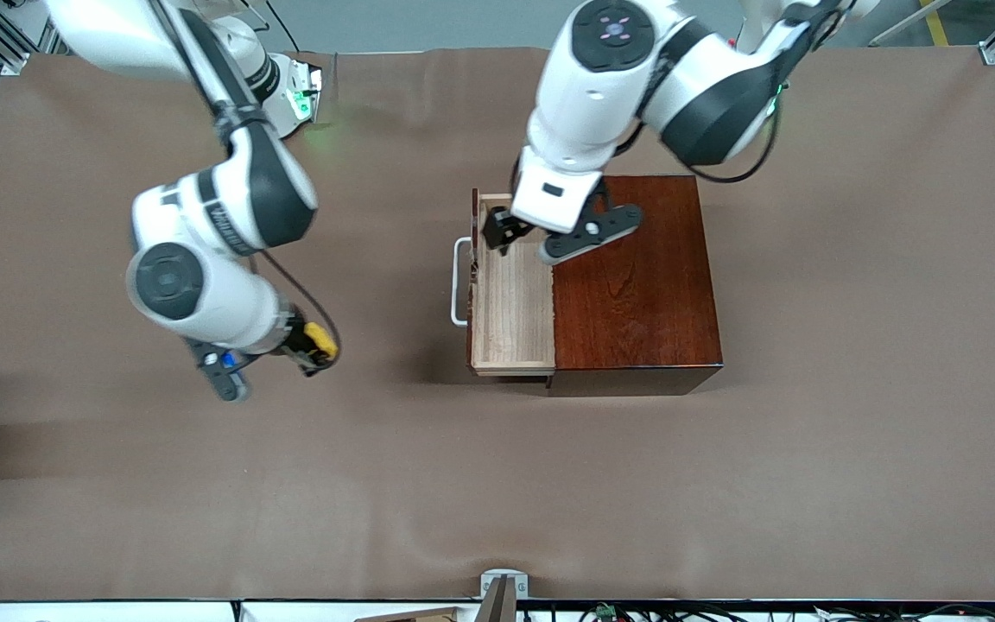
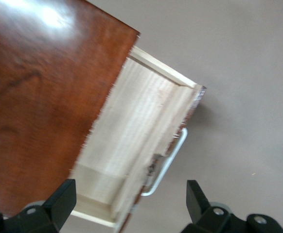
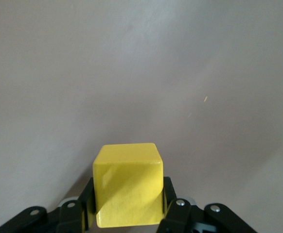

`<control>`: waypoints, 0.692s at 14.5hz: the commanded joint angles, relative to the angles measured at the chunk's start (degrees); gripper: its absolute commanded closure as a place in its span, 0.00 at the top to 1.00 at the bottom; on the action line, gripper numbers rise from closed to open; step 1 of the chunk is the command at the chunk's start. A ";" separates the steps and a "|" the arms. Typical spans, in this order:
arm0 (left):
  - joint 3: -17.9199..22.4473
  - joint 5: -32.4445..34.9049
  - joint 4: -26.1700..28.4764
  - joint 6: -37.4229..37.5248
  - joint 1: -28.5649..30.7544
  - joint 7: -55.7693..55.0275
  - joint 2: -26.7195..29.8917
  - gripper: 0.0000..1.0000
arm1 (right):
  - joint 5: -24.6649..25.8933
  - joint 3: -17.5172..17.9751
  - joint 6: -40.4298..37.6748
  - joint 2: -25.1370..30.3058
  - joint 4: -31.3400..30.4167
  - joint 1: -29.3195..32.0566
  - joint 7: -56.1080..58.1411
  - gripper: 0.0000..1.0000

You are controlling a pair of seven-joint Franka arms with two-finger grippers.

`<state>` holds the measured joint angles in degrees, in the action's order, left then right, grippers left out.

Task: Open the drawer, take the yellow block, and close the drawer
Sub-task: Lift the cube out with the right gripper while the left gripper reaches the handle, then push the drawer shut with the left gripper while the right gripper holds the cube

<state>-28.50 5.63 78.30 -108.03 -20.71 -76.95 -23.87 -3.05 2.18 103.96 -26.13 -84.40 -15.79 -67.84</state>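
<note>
Drawer (image 1: 510, 298) out of the box (image 1: 636, 276), pale floor bare, no block inside. Block (image 1: 321, 339) clamped in the right gripper (image 1: 314, 345), hanging above the brown table (image 1: 497, 484) toward the right arm's end, well apart from the drawer. In the right wrist view, block (image 3: 128, 185) pinched between the two black fingers (image 3: 173, 213), only bare cloth under it.

Left gripper (image 1: 506, 235) above the drawer's corner farthest from the front camera, near the white handle (image 1: 459, 283). In the left wrist view, fingers (image 2: 59, 204) spread wide with nothing between, drawer (image 2: 132, 145) and handle (image 2: 168, 162) below. Height above the drawer rim hard to judge; probably clear of the wood.

Step in hand, by judgement: opening done, taking done, closing left. Next move likely for the left gripper: down outside the drawer front, against it or the handle, then a straight push toward the box until flush. Care needed to push square, so the drawer slides without skewing or shoving the box along. Right arm best kept where it is, grip firm on the block.

Count: one drawer, one box, one handle, one block, two grippers.
</note>
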 commanded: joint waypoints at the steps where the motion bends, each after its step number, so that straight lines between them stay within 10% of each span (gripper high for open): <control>1: 1.77 4.12 -6.57 -3.21 -5.47 -9.07 -6.44 1.00 | -0.11 1.08 0.28 3.72 -5.51 5.84 11.29 0.25; 7: 22.58 4.12 -12.02 -13.24 -27.34 -18.66 -14.79 1.00 | 1.03 0.81 0.63 3.90 -8.50 16.38 34.74 0.22; 10: 24.45 4.21 -12.29 -18.78 -30.53 -20.70 -19.10 1.00 | 2.34 0.81 0.98 3.63 -8.77 20.53 44.97 0.22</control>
<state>-5.38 8.52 69.44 -124.95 -49.94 -96.49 -38.66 -2.25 1.76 104.19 -24.23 -91.22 2.11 -27.76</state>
